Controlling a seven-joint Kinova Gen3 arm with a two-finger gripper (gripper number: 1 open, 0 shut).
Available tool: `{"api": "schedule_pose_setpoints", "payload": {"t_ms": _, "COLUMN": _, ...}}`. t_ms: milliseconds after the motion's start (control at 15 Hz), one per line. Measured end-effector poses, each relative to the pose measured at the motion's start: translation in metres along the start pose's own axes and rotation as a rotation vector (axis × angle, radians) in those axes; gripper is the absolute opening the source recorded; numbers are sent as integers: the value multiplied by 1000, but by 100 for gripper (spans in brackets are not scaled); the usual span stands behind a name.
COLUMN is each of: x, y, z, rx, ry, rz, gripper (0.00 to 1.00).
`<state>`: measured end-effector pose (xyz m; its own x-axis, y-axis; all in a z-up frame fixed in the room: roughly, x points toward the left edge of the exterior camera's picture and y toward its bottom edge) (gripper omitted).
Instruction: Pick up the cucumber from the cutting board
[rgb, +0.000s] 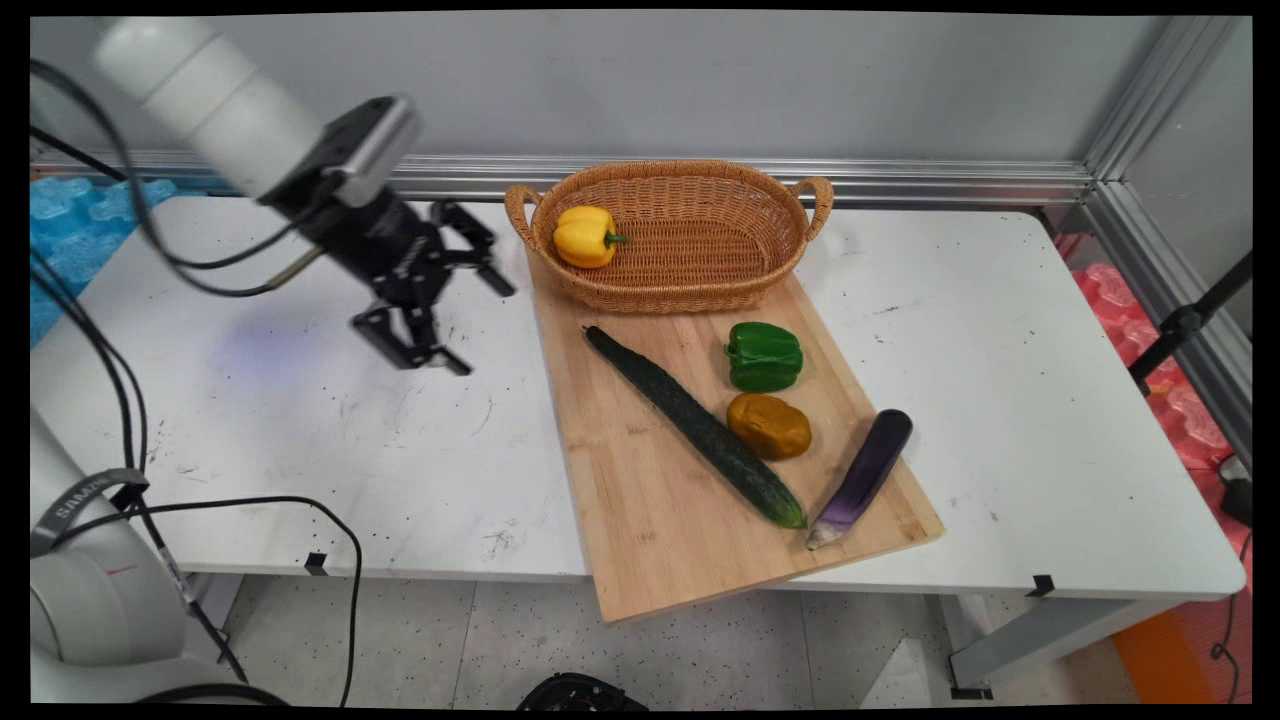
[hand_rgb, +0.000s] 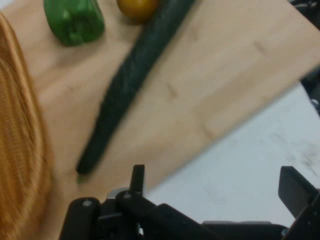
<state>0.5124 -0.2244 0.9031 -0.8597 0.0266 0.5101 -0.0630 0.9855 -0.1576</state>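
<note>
The gripper (rgb: 455, 318) hangs above the white table (rgb: 300, 420), fingers spread wide and holding nothing, just left of the wooden board (rgb: 640, 500). Nearest it on the board lies the long dark cucumber (rgb: 695, 425), its tip toward the basket (rgb: 740, 280). A yellow pepper (rgb: 585, 237) sits inside the basket; the green pepper (rgb: 764, 356), a brownish potato (rgb: 768, 426) and a purple eggplant (rgb: 865, 473) lie on the board
</note>
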Motion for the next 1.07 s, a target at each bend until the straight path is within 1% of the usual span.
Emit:
{"api": "schedule_pose_setpoints", "payload": {"t_ms": 200, "x": 12, "y": -19, "z": 16, "rx": -1, "ry": 9, "rz": 47, "gripper": 100}}
{"api": "schedule_pose_setpoints", "payload": {"t_ms": 467, "x": 32, "y": -49, "z": 46, "rx": -13, "ry": 16, "rz": 122, "gripper": 100}}
{"api": "schedule_pose_setpoints", "payload": {"t_ms": 667, "x": 47, "y": -71, "z": 77, "rx": -41, "ry": 18, "rz": 182, "gripper": 100}}
{"api": "schedule_pose_setpoints", "payload": {"t_ms": 867, "x": 56, "y": -83, "z": 100, "rx": -68, "ry": 17, "rz": 225, "gripper": 100}}
{"api": "schedule_pose_setpoints", "payload": {"t_ms": 1067, "x": 68, "y": -96, "z": 131, "rx": -106, "ry": 14, "rz": 275, "gripper": 100}}
